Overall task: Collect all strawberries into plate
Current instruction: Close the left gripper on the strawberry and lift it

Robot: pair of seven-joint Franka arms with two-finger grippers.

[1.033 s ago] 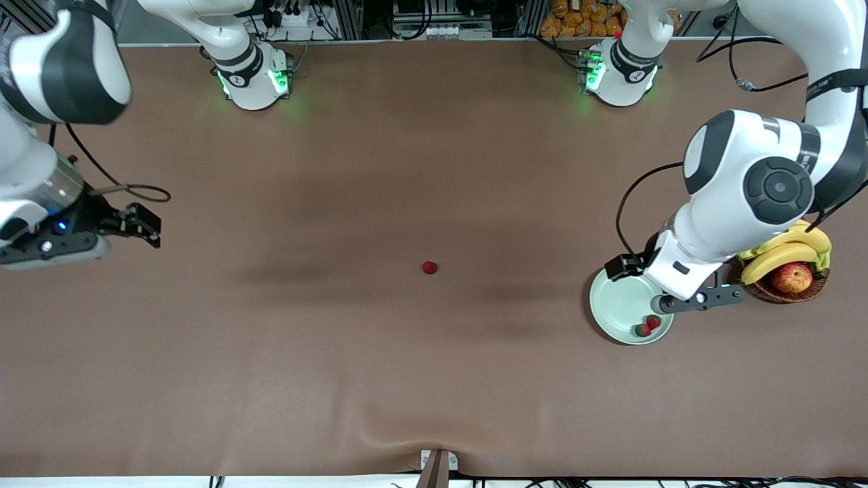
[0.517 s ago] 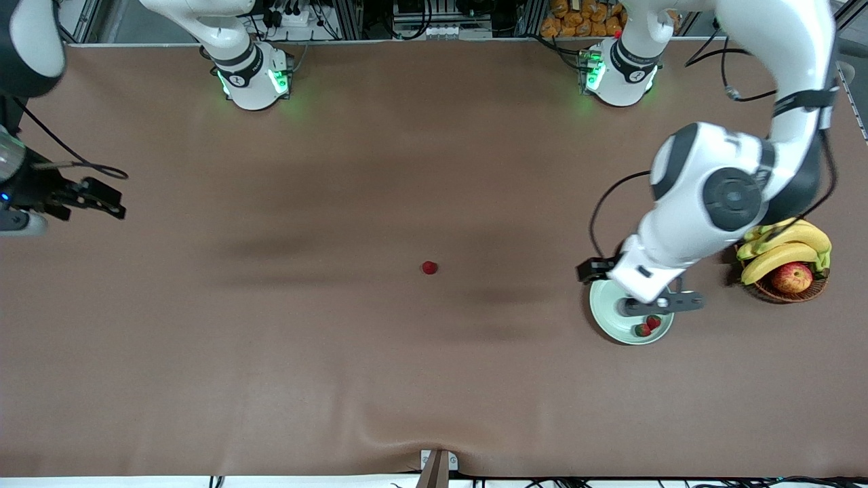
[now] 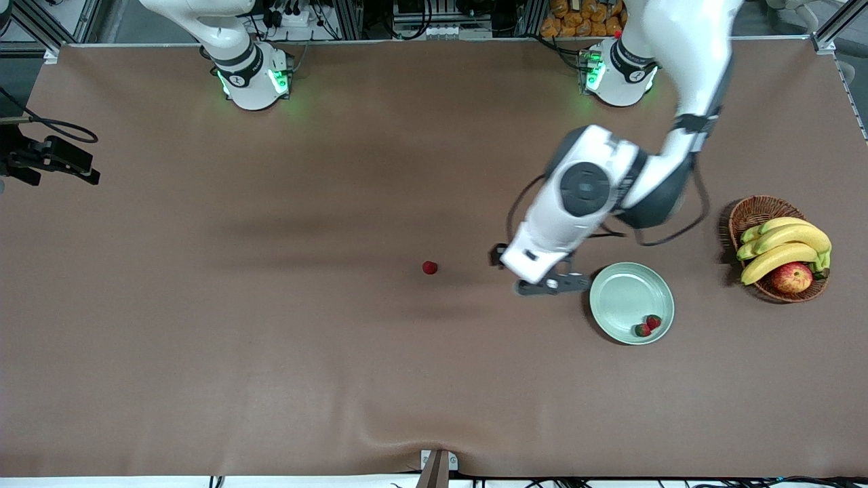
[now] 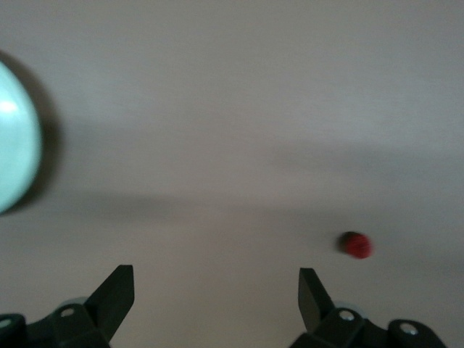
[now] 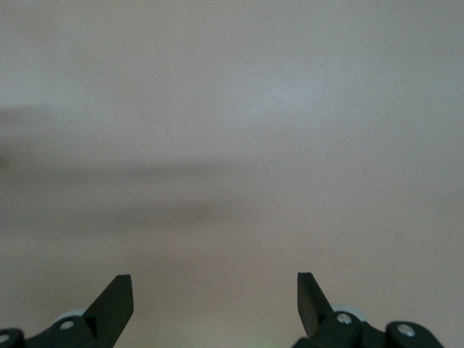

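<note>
I am hovering my spread left tool (image 3: 553,285) beside the plate (image 3: 620,298); centring over the lone, probably capless strawberry (image 3: 429,268) matters; right tool (image 3: 57,163), spread, is waiting.

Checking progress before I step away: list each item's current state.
plate: holds two strawberries
loose strawberry: on table, outside plate
basket: holds bananas, apple
left claw: open, empty, over table beside plate
right claw: open, empty, waiting
</note>
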